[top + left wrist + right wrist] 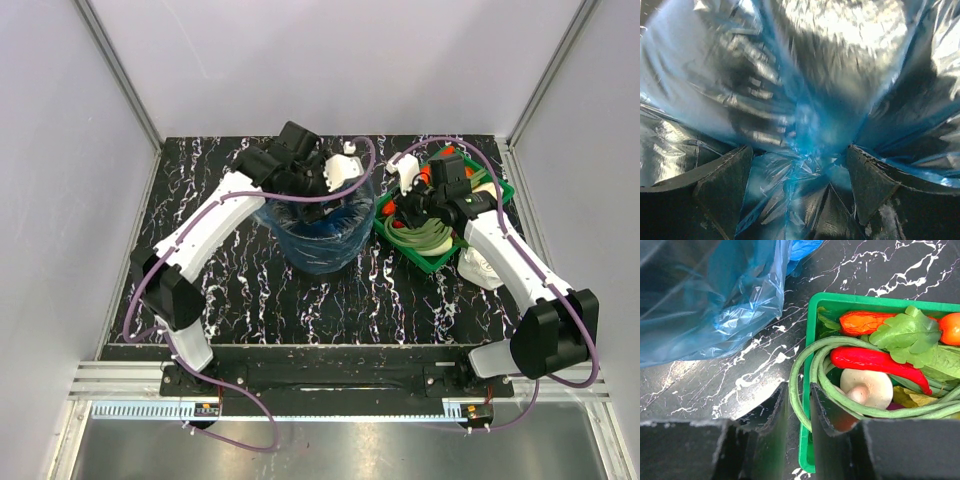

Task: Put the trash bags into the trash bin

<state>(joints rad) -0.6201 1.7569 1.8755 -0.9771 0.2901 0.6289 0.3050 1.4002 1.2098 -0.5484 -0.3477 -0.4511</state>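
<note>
The trash bin [300,252] stands at mid-table, and a blue trash bag [342,240] is draped over its rim and down its wall. My left gripper [325,185] hangs over the bin's mouth. In the left wrist view blue film [805,115] fills the frame, and my left gripper [797,180] is open, jaws wide apart, with crumpled film lying between them. My right gripper [415,203] sits at the green tray's left edge, beside the bin. In the right wrist view my right gripper [799,415] is narrowly open, with a long green bean [796,390] and the tray rim showing in the gap. The bagged bin [700,295] is at upper left.
The green tray [432,264] of vegetables stands right of the bin, almost touching it, holding a red chilli [870,362], a mushroom [867,387] and leaves. A white wrinkly lump [482,268] lies under my right forearm. Grey walls enclose the black marbled table [250,300].
</note>
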